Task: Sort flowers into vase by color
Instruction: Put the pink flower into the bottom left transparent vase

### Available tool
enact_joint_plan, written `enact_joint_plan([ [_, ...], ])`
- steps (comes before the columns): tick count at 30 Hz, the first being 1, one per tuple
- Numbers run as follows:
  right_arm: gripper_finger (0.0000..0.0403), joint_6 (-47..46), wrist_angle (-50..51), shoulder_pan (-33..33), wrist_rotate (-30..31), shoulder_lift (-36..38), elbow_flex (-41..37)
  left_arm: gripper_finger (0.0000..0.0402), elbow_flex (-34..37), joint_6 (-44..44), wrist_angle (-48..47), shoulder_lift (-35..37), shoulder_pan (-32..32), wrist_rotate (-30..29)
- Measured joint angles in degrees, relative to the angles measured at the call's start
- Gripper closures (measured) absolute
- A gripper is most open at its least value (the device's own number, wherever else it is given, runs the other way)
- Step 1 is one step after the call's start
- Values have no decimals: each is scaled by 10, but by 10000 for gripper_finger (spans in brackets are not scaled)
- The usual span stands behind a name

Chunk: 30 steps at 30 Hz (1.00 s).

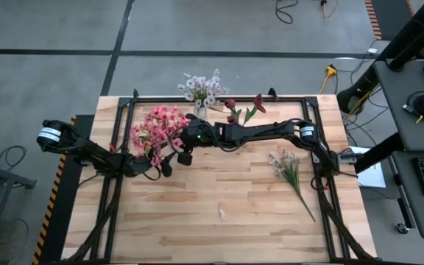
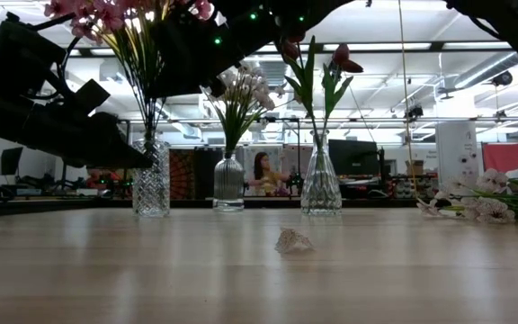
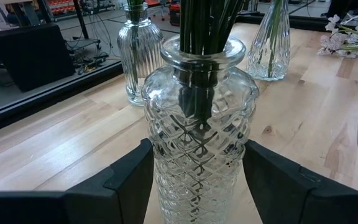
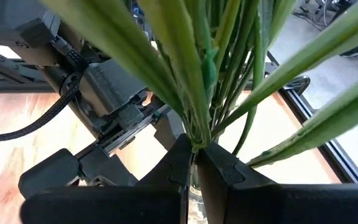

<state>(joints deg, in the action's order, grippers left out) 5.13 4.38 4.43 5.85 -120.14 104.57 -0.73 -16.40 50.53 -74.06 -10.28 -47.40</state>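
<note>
Three glass vases stand in a row at the table's far side. A diamond-cut vase (image 3: 197, 137) holds the pink flowers (image 1: 160, 129). A ribbed vase (image 2: 228, 184) holds white blossoms (image 1: 203, 87), and a patterned, flared vase (image 2: 320, 184) holds dark red blooms (image 1: 245, 109). My left gripper (image 3: 197, 171) reaches in from the table's left, shut on the cut vase. My right gripper (image 4: 194, 149) reaches across from the right, shut on the pink flowers' stems above that vase. My left gripper has the cut vase's body (image 3: 160, 162) between its two fingers (image 3: 129, 177), one on each side. The fingers come in nearly level from the table's left. The vase stands upright on the table. My right gripper pinches the bunched green stems (image 4: 197, 134) of the pink flowers between its fingertips. It comes from the table's right, slanting a little down, with the fingers across the stems. The stems run down into the cut vase's mouth (image 3: 204, 53), and the blossoms fan out above.
A loose bunch of white-lilac flowers (image 1: 289, 169) lies on the table's right part. A small pale scrap (image 2: 293, 240) lies near the table's middle front. A black frame (image 1: 219, 99) runs along the table's edges. The near half of the wooden top shows bare.
</note>
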Motion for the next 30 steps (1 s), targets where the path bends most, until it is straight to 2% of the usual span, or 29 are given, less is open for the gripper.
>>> enact_joint_plan([
  [9,381,14,0,-3,2,2,0,187,0,0,0,0,0,0],
  [20,269,4,3,-7,2,6,-1,164,0,-2,1,0,0,-1],
  [25,240,-7,16,-8,3,17,-1,152,0,-3,4,0,0,-1],
  [30,227,-11,36,-9,8,29,-1,140,0,-4,5,0,0,-2],
])
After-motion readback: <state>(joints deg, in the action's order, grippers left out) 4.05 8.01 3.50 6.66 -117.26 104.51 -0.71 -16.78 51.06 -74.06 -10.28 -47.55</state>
